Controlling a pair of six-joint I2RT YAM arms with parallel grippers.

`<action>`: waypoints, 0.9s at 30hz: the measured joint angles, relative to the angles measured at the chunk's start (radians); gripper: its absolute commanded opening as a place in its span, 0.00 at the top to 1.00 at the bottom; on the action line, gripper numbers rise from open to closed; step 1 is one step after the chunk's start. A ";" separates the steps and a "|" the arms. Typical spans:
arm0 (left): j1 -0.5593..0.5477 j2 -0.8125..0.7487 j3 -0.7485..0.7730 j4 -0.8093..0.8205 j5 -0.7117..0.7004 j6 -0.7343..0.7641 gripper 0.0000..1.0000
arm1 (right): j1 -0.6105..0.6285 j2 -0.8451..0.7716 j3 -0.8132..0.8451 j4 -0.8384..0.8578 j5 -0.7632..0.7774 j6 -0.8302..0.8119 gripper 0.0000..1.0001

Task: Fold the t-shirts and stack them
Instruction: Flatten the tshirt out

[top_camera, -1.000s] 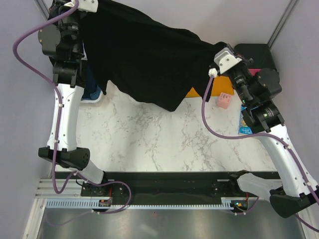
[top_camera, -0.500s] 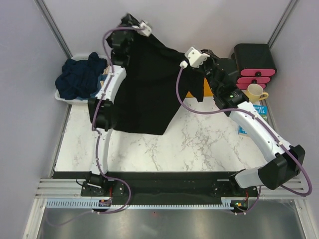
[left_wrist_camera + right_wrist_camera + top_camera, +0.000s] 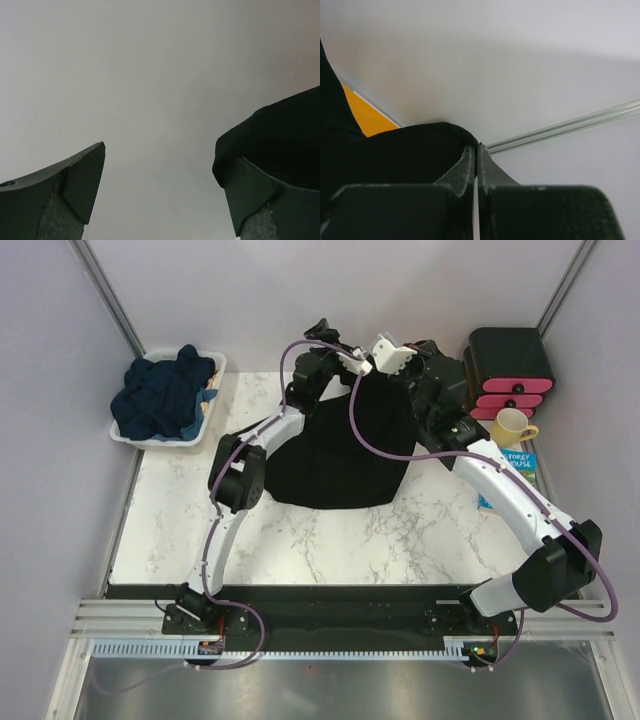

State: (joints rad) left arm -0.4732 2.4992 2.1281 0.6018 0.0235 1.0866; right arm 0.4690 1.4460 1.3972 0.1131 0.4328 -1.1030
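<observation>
- A black t-shirt was seen at the back of a marble table, to the left of a yellow mug. Its upper part was lifted and its lower part was spread on the tabletop.
- The right gripper was closed tight, with its fingers pressed together on a fold of the black t-shirt. It was held up just left of the mug.
- The left gripper was spread wide, and nothing was clamped in it. An edge of black cloth was draped over one of its fingers, farther left of the mug than the right gripper.
- A heap of navy t-shirts was piled in a white bin, well to the left of the mug, beyond the black t-shirt.
- An orange sheet was glimpsed beside the black cloth in the right wrist view.
- A black drawer unit with pink fronts was set just behind the mug, and a blue booklet lay just in front of it.
</observation>
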 measured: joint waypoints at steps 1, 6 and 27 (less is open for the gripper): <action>0.000 -0.018 -0.021 0.000 -0.016 -0.002 0.00 | 0.000 0.005 0.000 0.000 0.007 -0.003 1.00; 0.029 -0.212 -0.222 0.005 -0.093 -0.016 0.00 | 0.000 0.036 0.000 -0.002 0.041 -0.006 1.00; 0.058 -0.447 -0.390 -0.109 -0.197 -0.045 0.00 | 0.000 0.076 0.004 -0.017 0.080 -0.002 1.00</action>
State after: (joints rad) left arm -0.4156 2.0518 1.7382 0.4927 -0.1734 1.0416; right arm 0.4686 1.5215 1.4014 0.0963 0.5125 -1.1049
